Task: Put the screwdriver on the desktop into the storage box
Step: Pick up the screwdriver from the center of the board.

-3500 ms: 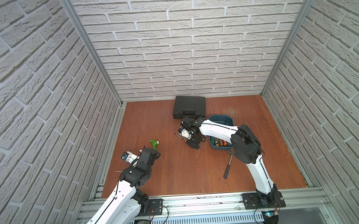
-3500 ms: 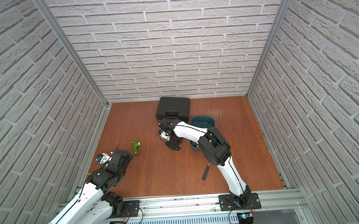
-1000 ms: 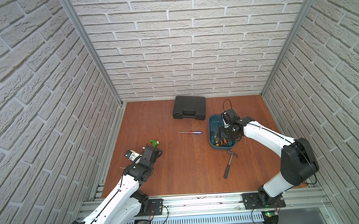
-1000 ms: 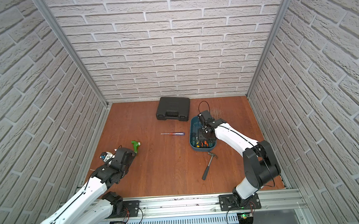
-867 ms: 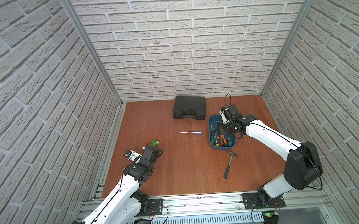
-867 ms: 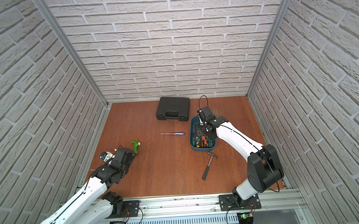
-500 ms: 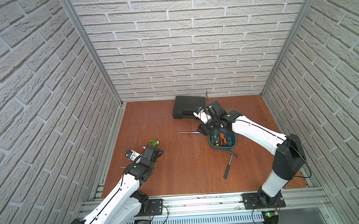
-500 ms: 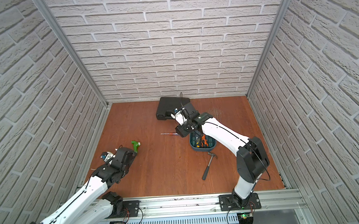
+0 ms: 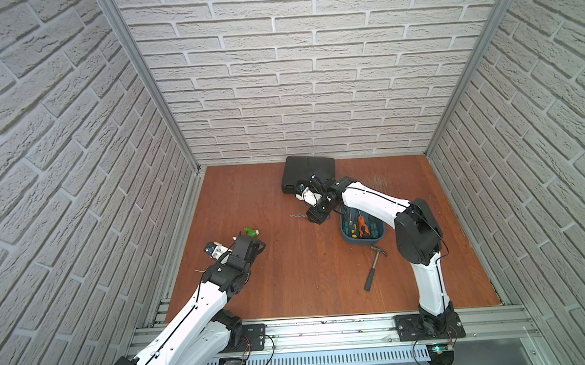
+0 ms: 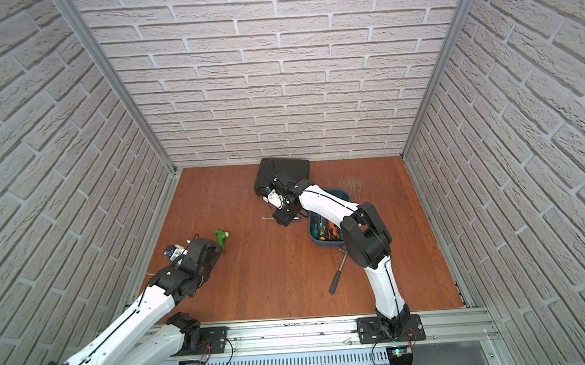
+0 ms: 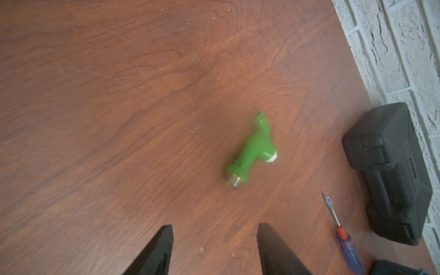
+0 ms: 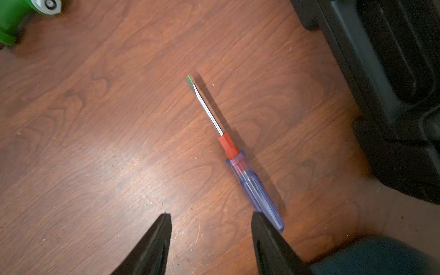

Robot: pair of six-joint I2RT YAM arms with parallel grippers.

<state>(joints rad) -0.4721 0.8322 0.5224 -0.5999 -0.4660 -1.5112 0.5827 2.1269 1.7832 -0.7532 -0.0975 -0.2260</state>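
Right gripper point(image 12: 211, 214) hangs low over the desktop point(image 9: 290, 278) with its jaws apart and nothing between them. The screwdriver point(image 12: 238, 162) lies flat on the wood, outside the gap, and the butt of its clear blue handle passes under one fingertip point(image 12: 258, 220); whether they touch cannot be told. In both top views, taking the back wall as 12 o'clock, the screwdriver point(image 9: 297, 215) sits near the board's middle, its shaft toward 9 o'clock and its handle toward 3 o'clock, mostly hidden by the gripper. The storage box point(image 9: 362, 242), with other tools in it, stands just at 4 o'clock of the screwdriver. A black case point(image 9: 309, 170) is at 10 to 11 o'clock and a hammer point(image 9: 372, 267) at 6 o'clock of the box. Left gripper point(image 11: 214, 225) is also spread and empty, near a green fitting point(image 11: 252, 150) at the board's 9 o'clock.
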